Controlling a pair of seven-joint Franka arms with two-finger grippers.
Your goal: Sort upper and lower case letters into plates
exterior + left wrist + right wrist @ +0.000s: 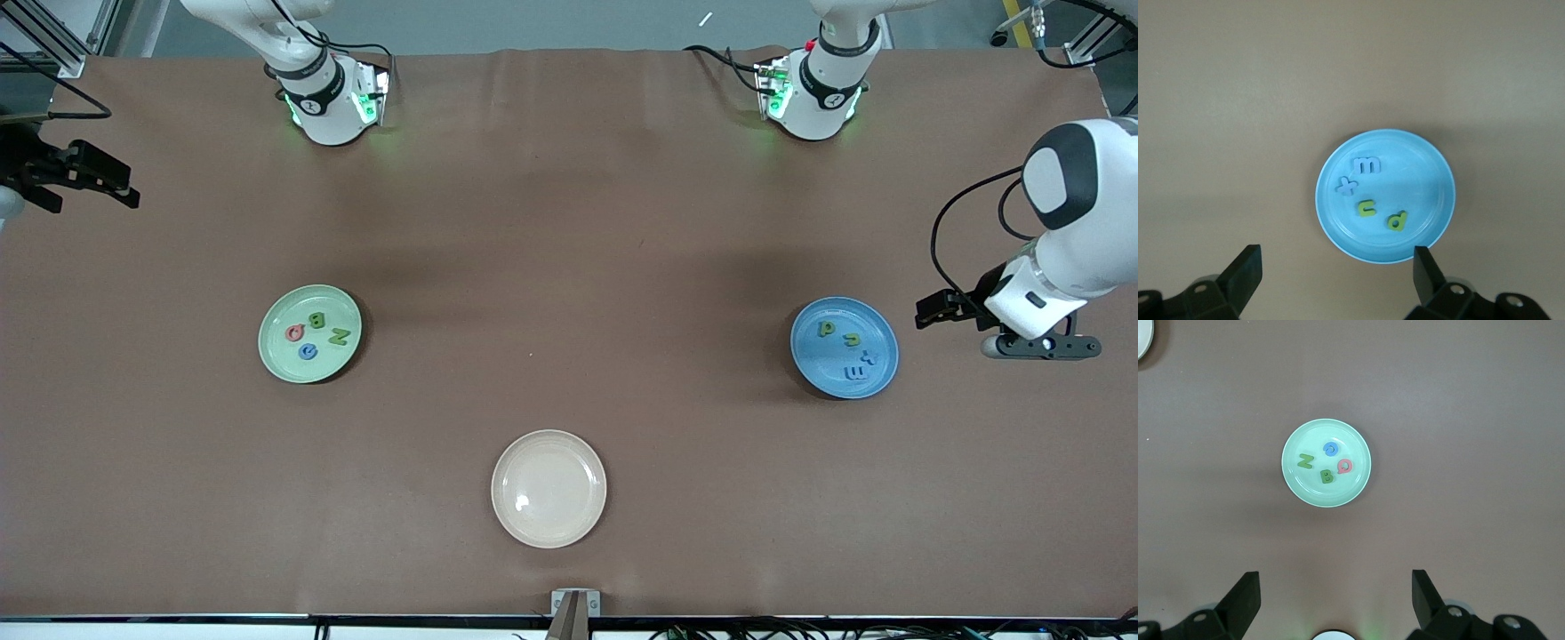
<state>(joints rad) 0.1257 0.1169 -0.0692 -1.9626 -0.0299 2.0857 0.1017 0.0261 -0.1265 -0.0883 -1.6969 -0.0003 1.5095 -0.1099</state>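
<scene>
The pale green plate (283, 360) (1338, 493) lies toward the right arm's end of the table. It holds several capitals, among them a green N (1305, 461), a green B (1327, 477) and a pink Q (1345, 465). The sky blue plate (822, 369) (1425, 180) lies toward the left arm's end. In it are several small letters, including a blue m (1366, 164), a green n (1367, 209) and a green p (1397, 220). My left gripper (944, 308) (1336, 257) hangs open and empty beside the blue plate. Raised at the table's other end, my right gripper (89, 191) (1336, 580) is open and empty.
A cream-beige plate (548, 524) with nothing in it sits nearer the front camera, midway between the two coloured plates. The arm bases (333, 102) (813, 93) stand along the edge farthest from the front camera. No loose letters show on the brown cloth.
</scene>
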